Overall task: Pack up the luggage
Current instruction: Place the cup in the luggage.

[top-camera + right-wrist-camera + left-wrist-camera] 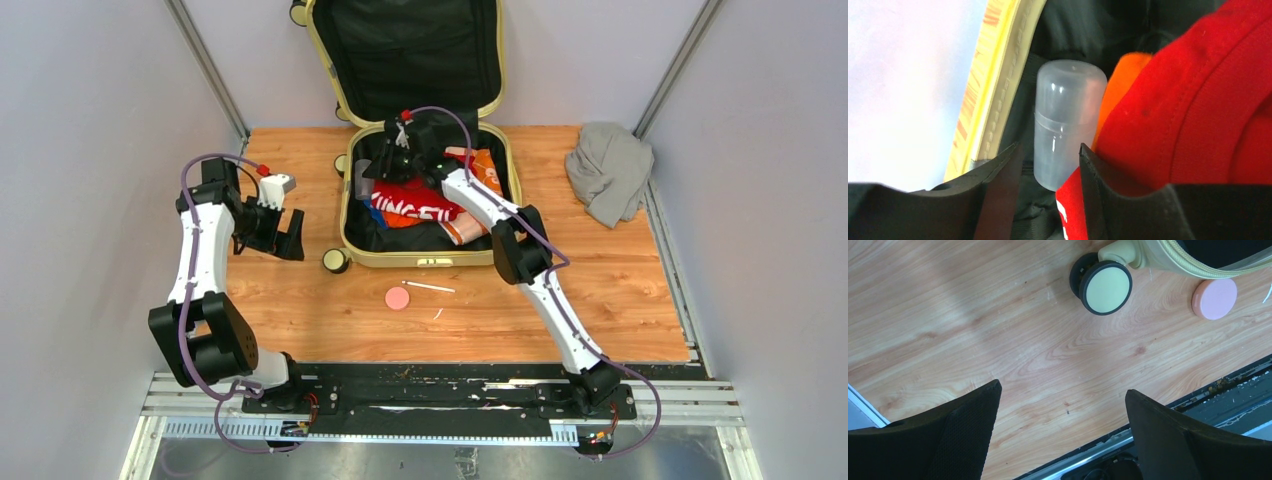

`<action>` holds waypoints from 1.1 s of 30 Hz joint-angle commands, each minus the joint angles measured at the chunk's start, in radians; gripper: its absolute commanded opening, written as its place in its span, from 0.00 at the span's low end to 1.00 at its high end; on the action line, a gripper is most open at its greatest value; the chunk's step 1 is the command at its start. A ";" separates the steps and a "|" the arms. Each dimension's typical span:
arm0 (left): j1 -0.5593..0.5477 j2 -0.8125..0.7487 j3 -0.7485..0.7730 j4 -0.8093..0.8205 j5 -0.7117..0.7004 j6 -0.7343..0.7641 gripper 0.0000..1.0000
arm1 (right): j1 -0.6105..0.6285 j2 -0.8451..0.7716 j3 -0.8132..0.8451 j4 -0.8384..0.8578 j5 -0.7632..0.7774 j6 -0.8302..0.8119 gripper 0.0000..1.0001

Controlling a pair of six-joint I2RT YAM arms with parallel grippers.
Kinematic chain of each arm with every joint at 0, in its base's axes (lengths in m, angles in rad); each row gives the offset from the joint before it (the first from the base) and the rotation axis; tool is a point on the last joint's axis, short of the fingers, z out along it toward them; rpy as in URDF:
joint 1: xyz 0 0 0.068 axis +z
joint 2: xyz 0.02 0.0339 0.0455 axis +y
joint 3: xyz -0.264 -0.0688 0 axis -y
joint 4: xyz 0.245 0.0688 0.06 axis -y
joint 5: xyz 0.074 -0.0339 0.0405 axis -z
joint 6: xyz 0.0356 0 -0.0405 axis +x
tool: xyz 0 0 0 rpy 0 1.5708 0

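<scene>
The pale yellow luggage (420,258) lies open on the wooden table, its black-lined lid (410,50) propped up at the back. A red printed garment (415,200) and orange cloth (485,170) lie inside. My right gripper (375,170) reaches into the luggage's left side. In the right wrist view its fingers (1050,157) stand apart around a translucent capped bottle (1065,120), with a gap at the left finger. The bottle lies between the luggage rim (998,75) and the red garment (1198,110). My left gripper (285,235) hovers left of the luggage, open and empty (1063,405).
A grey cloth (610,170) lies crumpled at the table's right edge. A pink disc (397,298) and a thin white stick (430,287) lie in front of the luggage. A luggage wheel (1105,287) and the pink disc (1214,298) show beyond the left fingers.
</scene>
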 commanded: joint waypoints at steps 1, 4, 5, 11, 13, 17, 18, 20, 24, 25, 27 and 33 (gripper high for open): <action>0.010 0.003 -0.011 -0.007 0.021 0.016 1.00 | -0.043 0.012 0.124 0.044 -0.027 0.080 0.50; 0.010 0.004 -0.007 -0.007 0.030 0.014 1.00 | -0.040 0.042 0.134 0.063 0.012 0.105 0.51; 0.009 0.005 -0.008 -0.007 0.030 0.011 1.00 | -0.040 0.048 0.114 0.081 0.025 0.119 0.50; 0.011 -0.006 -0.024 -0.007 0.017 0.030 1.00 | -0.039 0.147 0.135 0.114 0.043 0.171 0.41; 0.015 -0.004 -0.025 -0.006 0.019 0.034 1.00 | -0.035 0.165 0.139 0.114 0.044 0.166 0.41; 0.018 0.011 -0.023 -0.005 0.028 0.034 1.00 | -0.022 0.184 0.151 0.099 0.021 0.146 0.40; 0.018 0.016 -0.021 -0.005 0.030 0.034 1.00 | -0.018 0.181 0.145 0.100 0.007 0.140 0.39; 0.019 0.025 -0.020 -0.005 0.033 0.035 1.00 | -0.002 0.170 0.129 0.068 -0.017 0.109 0.38; 0.021 0.028 -0.018 -0.005 0.042 0.039 1.00 | 0.036 0.138 0.111 -0.005 -0.085 0.014 0.37; 0.022 0.026 -0.019 -0.005 0.045 0.040 1.00 | 0.042 0.122 0.099 -0.023 -0.095 -0.010 0.36; 0.024 0.023 -0.021 -0.005 0.051 0.040 1.00 | 0.046 0.087 0.064 -0.056 -0.109 -0.043 0.34; 0.025 0.011 -0.021 -0.006 0.064 0.032 1.00 | 0.021 -0.055 0.011 -0.113 -0.093 -0.120 0.39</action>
